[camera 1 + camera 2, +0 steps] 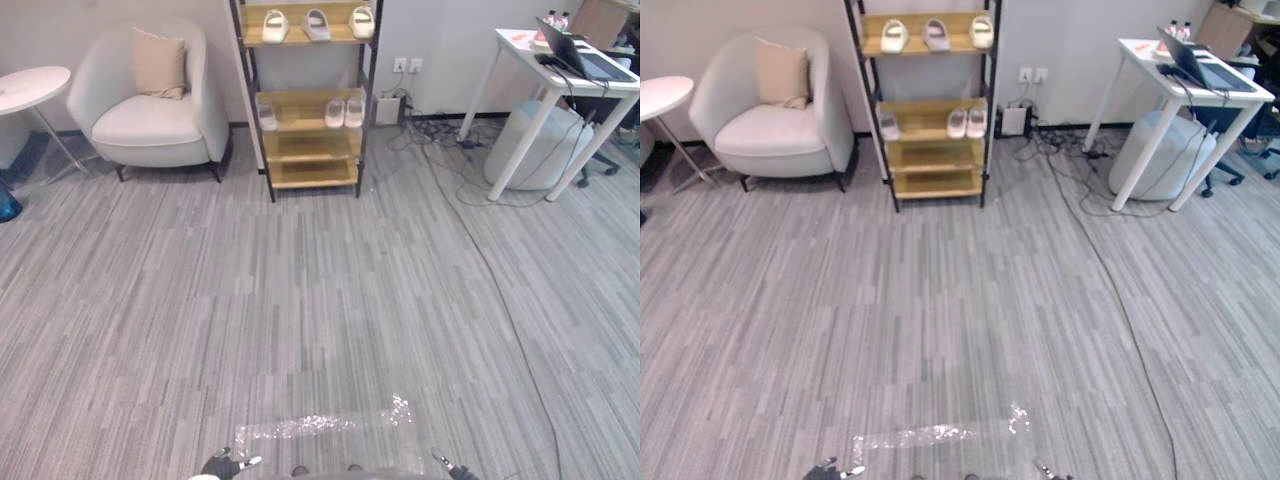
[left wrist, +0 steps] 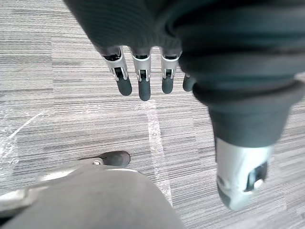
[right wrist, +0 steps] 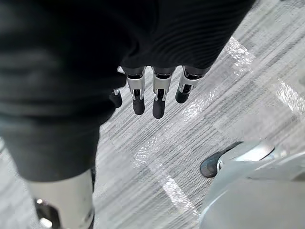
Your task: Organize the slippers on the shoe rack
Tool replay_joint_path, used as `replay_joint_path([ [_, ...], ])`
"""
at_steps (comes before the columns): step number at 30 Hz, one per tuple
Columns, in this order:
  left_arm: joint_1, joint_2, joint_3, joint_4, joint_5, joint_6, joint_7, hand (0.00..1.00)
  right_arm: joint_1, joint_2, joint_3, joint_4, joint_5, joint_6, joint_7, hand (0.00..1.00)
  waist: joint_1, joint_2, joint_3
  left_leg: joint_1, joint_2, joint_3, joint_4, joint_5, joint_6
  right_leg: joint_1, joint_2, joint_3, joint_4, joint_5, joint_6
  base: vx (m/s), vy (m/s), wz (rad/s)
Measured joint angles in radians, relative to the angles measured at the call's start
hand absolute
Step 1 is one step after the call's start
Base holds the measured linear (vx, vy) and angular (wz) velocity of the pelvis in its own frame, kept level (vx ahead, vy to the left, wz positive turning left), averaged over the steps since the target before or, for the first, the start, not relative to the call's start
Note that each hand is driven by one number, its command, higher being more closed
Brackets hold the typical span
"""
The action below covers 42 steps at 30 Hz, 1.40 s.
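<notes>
Your left hand (image 2: 143, 78) and right hand (image 3: 158, 98) hang low, fingers straight, holding nothing; the slippers (image 1: 316, 24) sit on the shoe rack (image 1: 310, 148) far ahead — walk up close first, facing it straight — then reach.

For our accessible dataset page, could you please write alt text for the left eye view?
A wooden shoe rack stands against the far wall across a grey floor, with three pale slippers on its top shelf and a single slipper and a pair on the middle shelf. A white armchair sits to its left and a white desk to its right.
</notes>
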Motion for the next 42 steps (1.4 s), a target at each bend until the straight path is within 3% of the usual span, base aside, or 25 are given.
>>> replay_joint_path([
  [15,0.000,0.002,0.009,0.002,-0.015,0.000,0.034,0.00,-0.008,-0.001,0.030,0.001,-0.027,-0.003,-0.020,0.00,0.002,-0.012,0.018,-0.002,0.001,-0.027,-0.009,0.022,-0.010,-0.004,-0.006,-0.037,0.036,-0.017,-0.003,-0.02,-0.009,0.07],
  [18,-0.020,0.008,0.012,0.002,-0.024,0.001,0.032,0.00,-0.004,-0.001,0.030,0.001,-0.026,-0.009,-0.020,0.00,0.002,-0.021,0.038,-0.044,-0.008,-0.017,0.074,-0.038,-0.036,-0.048,-0.027,-0.042,0.131,-0.075,-0.001,-0.04,-0.021,0.07],
  [21,-0.022,-0.005,0.073,-0.008,-0.031,0.001,0.031,0.00,0.018,-0.002,0.030,-0.024,-0.025,-0.011,-0.024,0.00,0.006,-0.028,0.070,-0.134,0.036,0.100,0.316,-0.152,-0.097,-0.075,-0.041,-0.031,0.230,-0.135,-0.026,-0.02,-0.024,-0.01],
  [22,-0.019,-0.009,0.103,-0.018,-0.032,0.003,0.030,0.00,0.019,0.001,0.031,-0.032,-0.024,-0.011,-0.026,0.00,0.009,-0.029,0.082,-0.177,0.048,0.149,0.433,-0.160,-0.085,-0.075,-0.051,-0.031,0.263,-0.158,-0.037,0.06,-0.026,-0.08],
  [23,-0.015,-0.020,0.124,-0.031,-0.039,0.002,0.031,0.00,0.038,0.006,0.039,-0.060,-0.013,-0.013,-0.029,0.00,0.010,-0.019,0.089,-0.238,0.084,0.218,0.578,-0.189,-0.040,-0.065,-0.057,-0.031,0.291,-0.179,-0.037,0.08,-0.004,-0.03],
  [25,-0.009,-0.022,0.125,-0.041,-0.043,0.002,0.031,0.00,0.041,0.007,0.046,-0.060,-0.005,-0.012,-0.031,0.00,0.009,-0.015,0.089,-0.272,0.105,0.256,0.607,-0.194,-0.031,-0.062,-0.068,-0.031,0.306,-0.200,-0.027,0.06,0.029,0.01],
  [28,-0.001,-0.026,0.127,-0.062,-0.053,0.001,0.033,0.00,0.040,0.007,0.075,-0.083,0.014,-0.010,-0.036,0.00,0.012,-0.011,0.089,-0.313,0.096,0.292,0.468,-0.169,-0.024,-0.041,-0.090,-0.006,0.300,-0.237,-0.011,0.19,0.142,0.00],
  [29,0.001,-0.029,0.128,-0.064,-0.054,0.001,0.034,0.00,0.037,0.003,0.075,-0.096,0.013,-0.012,-0.036,0.00,0.013,-0.008,0.088,-0.326,0.086,0.293,0.407,-0.136,-0.029,-0.041,-0.099,0.005,0.295,-0.246,0.000,0.30,0.246,-0.29],
  [30,0.003,-0.034,0.128,-0.058,-0.054,0.001,0.034,0.00,0.027,-0.007,0.070,-0.090,0.013,-0.011,-0.036,0.00,0.020,-0.002,0.085,-0.329,0.070,0.265,0.363,-0.065,-0.038,-0.037,-0.103,0.030,0.273,-0.249,0.007,0.25,0.231,-0.52],
  [32,0.003,-0.029,0.125,-0.037,-0.054,0.001,0.036,0.00,0.013,-0.009,0.069,-0.085,0.012,-0.012,-0.038,0.00,0.032,-0.005,0.057,-0.332,0.033,0.266,0.366,-0.088,0.031,-0.036,-0.117,0.093,0.239,-0.260,0.023,0.37,0.251,-0.47],
  [34,0.000,-0.022,0.128,-0.027,-0.053,0.002,0.038,0.00,0.009,0.003,0.068,-0.081,0.011,-0.011,-0.035,0.00,0.031,-0.021,0.035,-0.327,0.003,0.303,0.367,-0.121,0.050,-0.049,-0.142,0.134,0.290,-0.272,0.045,0.54,0.255,-0.21],
  [36,-0.003,-0.016,0.116,-0.025,-0.052,0.004,0.041,0.00,0.007,0.007,0.066,-0.084,0.009,-0.011,-0.034,0.00,0.030,-0.028,0.032,-0.267,-0.036,0.320,0.356,-0.156,0.089,-0.127,-0.161,0.187,0.538,-0.244,0.148,0.45,0.191,-0.10],
  [37,-0.013,-0.014,0.104,-0.025,-0.051,0.005,0.041,0.00,0.004,0.006,0.066,-0.091,0.009,-0.011,-0.034,0.00,0.025,-0.026,0.033,-0.226,-0.043,0.316,0.344,-0.166,0.095,-0.178,-0.162,0.186,0.696,-0.206,0.223,0.42,0.149,-0.05],
  [39,-0.029,-0.014,0.091,-0.026,-0.052,0.006,0.041,0.00,-0.006,0.003,0.069,-0.095,0.009,-0.012,-0.034,0.00,0.017,-0.021,0.039,-0.126,-0.041,0.299,0.311,-0.173,0.095,-0.250,-0.161,0.136,0.900,-0.207,0.191,0.40,0.095,-0.07],
  [41,-0.047,-0.018,0.065,-0.028,-0.059,0.005,0.042,0.00,-0.015,-0.006,0.077,-0.100,0.009,-0.013,-0.035,0.00,0.016,0.001,0.052,-0.011,-0.029,0.299,0.246,-0.173,0.094,-0.297,-0.159,0.069,0.917,-0.230,0.120,0.36,0.027,-0.14],
  [42,-0.061,-0.018,0.058,-0.028,-0.064,0.004,0.042,0.00,-0.020,-0.006,0.079,-0.101,0.009,-0.013,-0.035,0.00,0.013,0.000,0.051,0.017,-0.026,0.298,0.228,-0.173,0.094,-0.324,-0.158,0.050,0.878,-0.236,0.107,0.31,-0.028,0.01],
])
